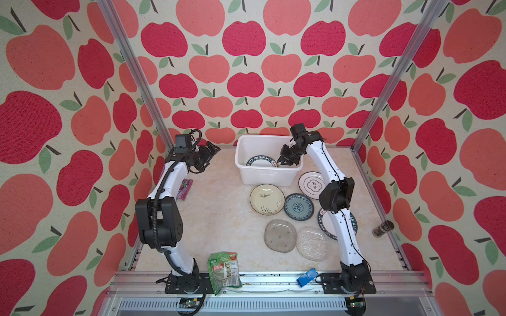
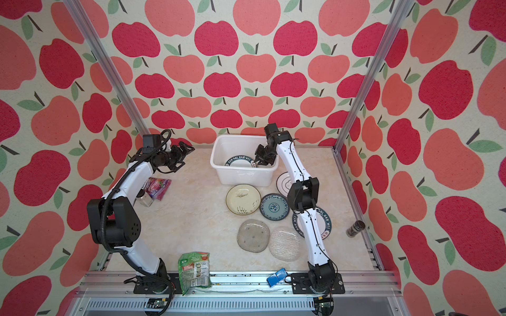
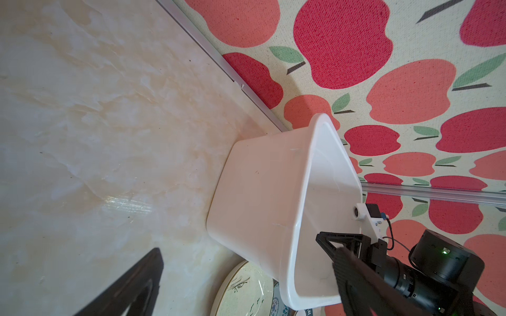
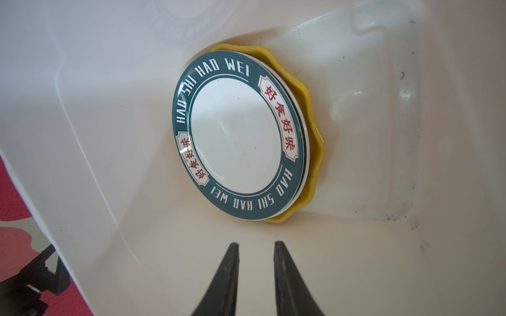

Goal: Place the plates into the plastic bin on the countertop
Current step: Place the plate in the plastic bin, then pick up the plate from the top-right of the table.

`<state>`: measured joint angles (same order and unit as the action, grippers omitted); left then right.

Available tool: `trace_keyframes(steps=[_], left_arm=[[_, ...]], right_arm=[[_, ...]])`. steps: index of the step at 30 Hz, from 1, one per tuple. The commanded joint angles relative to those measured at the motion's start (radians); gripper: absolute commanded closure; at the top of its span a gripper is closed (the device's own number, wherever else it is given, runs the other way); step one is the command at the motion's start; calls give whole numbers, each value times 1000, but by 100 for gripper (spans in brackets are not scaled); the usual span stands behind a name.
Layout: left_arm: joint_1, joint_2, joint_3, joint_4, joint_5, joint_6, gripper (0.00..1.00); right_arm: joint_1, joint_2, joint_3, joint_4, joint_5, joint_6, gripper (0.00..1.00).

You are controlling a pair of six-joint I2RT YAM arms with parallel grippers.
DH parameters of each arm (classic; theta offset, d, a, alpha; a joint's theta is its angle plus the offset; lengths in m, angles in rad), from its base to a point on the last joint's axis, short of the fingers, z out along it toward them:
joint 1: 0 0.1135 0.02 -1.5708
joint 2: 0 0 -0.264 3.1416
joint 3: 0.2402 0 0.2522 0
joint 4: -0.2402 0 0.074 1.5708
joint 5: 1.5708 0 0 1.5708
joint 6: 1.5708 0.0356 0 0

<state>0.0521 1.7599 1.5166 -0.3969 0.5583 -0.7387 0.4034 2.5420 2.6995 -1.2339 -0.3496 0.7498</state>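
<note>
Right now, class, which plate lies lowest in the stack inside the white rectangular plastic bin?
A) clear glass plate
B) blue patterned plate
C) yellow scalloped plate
C: in the right wrist view the yellow scalloped plate juts out beneath the round white plate with a dark lettered rim in the white plastic bin.

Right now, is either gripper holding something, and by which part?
Nothing is held. The right gripper has jaws apart, empty, near the lettered plate lying in the bin; the left gripper is open and empty.
</note>
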Motion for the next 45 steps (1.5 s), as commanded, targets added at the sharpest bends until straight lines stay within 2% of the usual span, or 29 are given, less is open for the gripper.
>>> trace_keyframes(steps=[1,8,12,15,20,22,24,26,28,32,37,41,45], left_arm=[[4,44,66,-60,-7,28,1],[-9,87,170,-148,-18,25,1],[-25,53,164,-204,-63,54,1],[-39,-13,94,-201,-114,71,1],[-52,-170,-114,-75,-162,68,1],[-55,-210,-192,-12,-146,79,1],[-54,-226,-254,27,-130,79,1],[-64,-230,-293,48,-121,97,1],[-93,-238,-319,65,-141,139,1],[-145,-292,-384,118,-218,188,1],[-149,-315,-439,137,-153,140,1],[-194,-327,-458,144,-125,198,1],[-225,-338,-475,173,-129,206,1]], right_arm=[[-29,-6,21,-39,-3,22,74],[-92,-70,43,128,-117,59,73],[-126,-125,58,233,-161,88,68],[-136,-186,63,244,-130,45,67],[-149,-334,-4,232,-71,-75,67],[-149,-419,-108,228,-14,-133,67],[-149,-532,-293,297,26,-168,67],[-150,-671,-560,467,45,-179,65],[-159,-762,-731,585,44,-175,63],[-156,-878,-916,637,94,-198,62],[-156,-1023,-1117,648,130,-184,62],[-170,-1181,-1326,674,166,-176,63],[-185,-1273,-1492,671,156,-161,64]])
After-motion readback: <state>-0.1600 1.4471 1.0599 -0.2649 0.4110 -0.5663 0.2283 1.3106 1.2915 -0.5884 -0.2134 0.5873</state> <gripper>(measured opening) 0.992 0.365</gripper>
